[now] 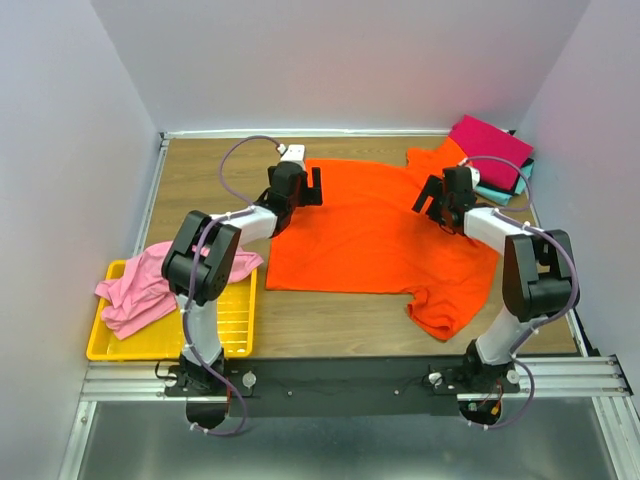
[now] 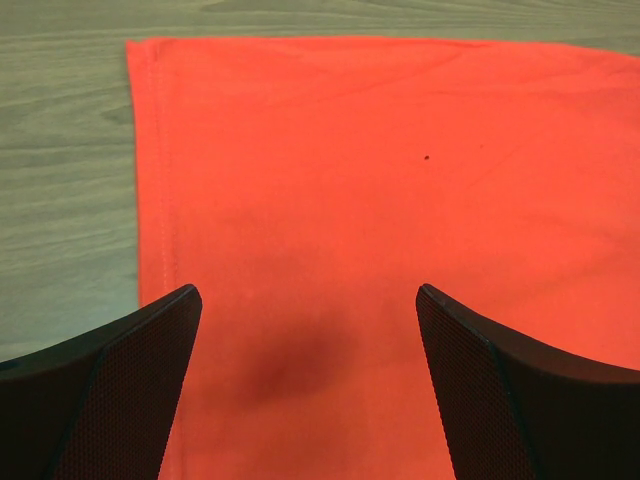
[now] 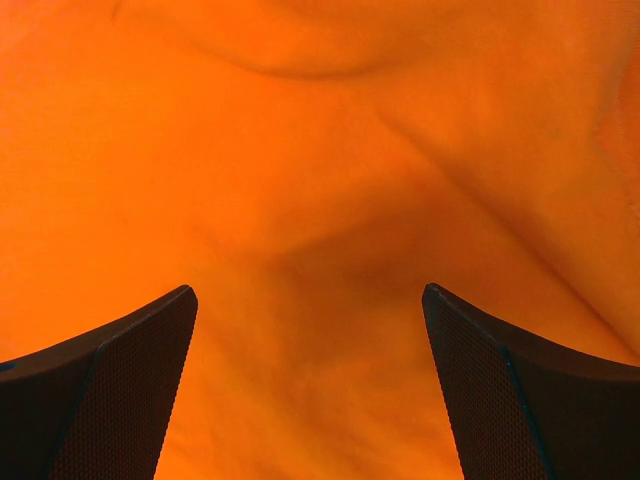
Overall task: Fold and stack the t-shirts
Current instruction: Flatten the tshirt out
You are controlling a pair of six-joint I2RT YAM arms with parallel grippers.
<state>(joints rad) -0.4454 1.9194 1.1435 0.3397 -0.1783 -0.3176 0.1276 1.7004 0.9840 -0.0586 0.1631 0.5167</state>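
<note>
A bright orange t-shirt point(image 1: 375, 235) lies spread flat on the wooden table point(image 1: 200, 180). My left gripper point(image 1: 312, 187) is open above the shirt's far left part; in the left wrist view the shirt point(image 2: 380, 190) fills the space between the fingers, its hem edge at the left. My right gripper point(image 1: 432, 198) is open above the shirt's far right part, and the right wrist view shows only wrinkled orange cloth point(image 3: 320, 180). A light pink shirt point(image 1: 150, 280) lies crumpled at the left. A folded magenta shirt point(image 1: 490, 150) lies on teal and dark ones point(image 1: 497, 190) at the far right.
A yellow mesh tray point(image 1: 225, 330) sits at the near left under the pink shirt. Grey walls close in the table on three sides. A metal rail point(image 1: 350, 375) runs along the near edge.
</note>
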